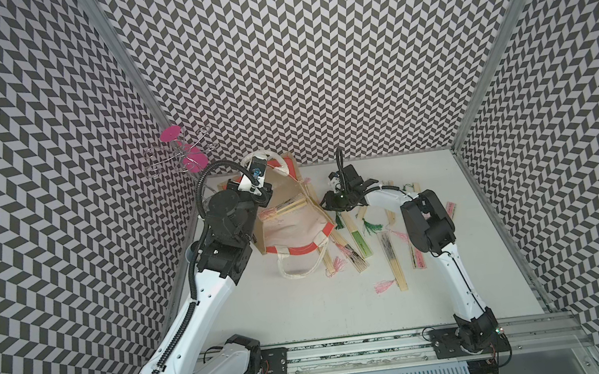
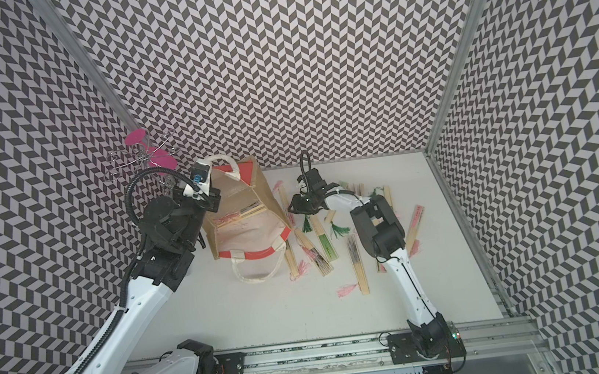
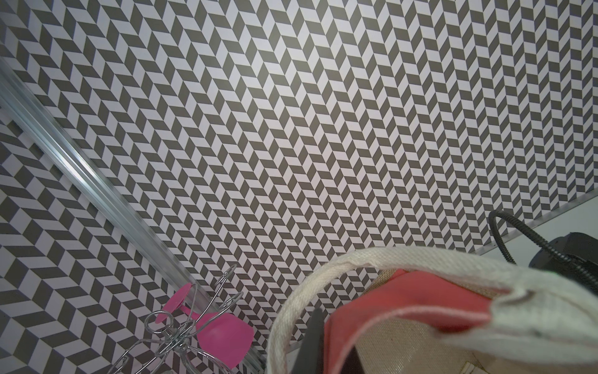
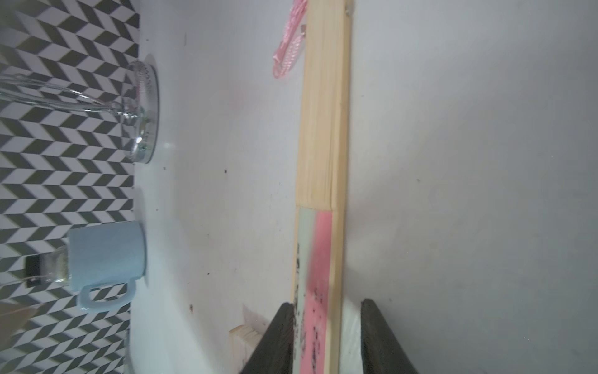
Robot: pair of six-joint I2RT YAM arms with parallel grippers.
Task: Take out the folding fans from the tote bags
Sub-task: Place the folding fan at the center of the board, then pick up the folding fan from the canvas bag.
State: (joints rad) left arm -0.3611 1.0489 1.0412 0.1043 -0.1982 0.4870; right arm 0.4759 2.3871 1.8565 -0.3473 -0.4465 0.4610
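The tan jute tote bag (image 1: 287, 231) (image 2: 246, 236) stands open at the back left, its red panel (image 3: 404, 301) and cream handle (image 3: 323, 275) close to the left wrist camera. My left gripper (image 1: 268, 188) (image 3: 333, 351) is shut on the bag's rim and holds it open. A few folding fans (image 1: 285, 208) (image 2: 243, 213) lie inside. My right gripper (image 1: 325, 203) (image 4: 326, 304) is low beside the bag's right side, open. A pink-paper fan (image 4: 323, 129) (image 2: 284, 199) lies on the table between its fingers; one finger touches it and a gap shows at the other.
Several more fans (image 1: 358, 242) (image 1: 394, 261) (image 2: 415, 221) are scattered on the white table right of the bag, some under the right arm. A wire rack with pink glasses (image 1: 179, 155) stands at the back left corner. A blue mug (image 4: 106, 252) and the rack's round base stand by the wall.
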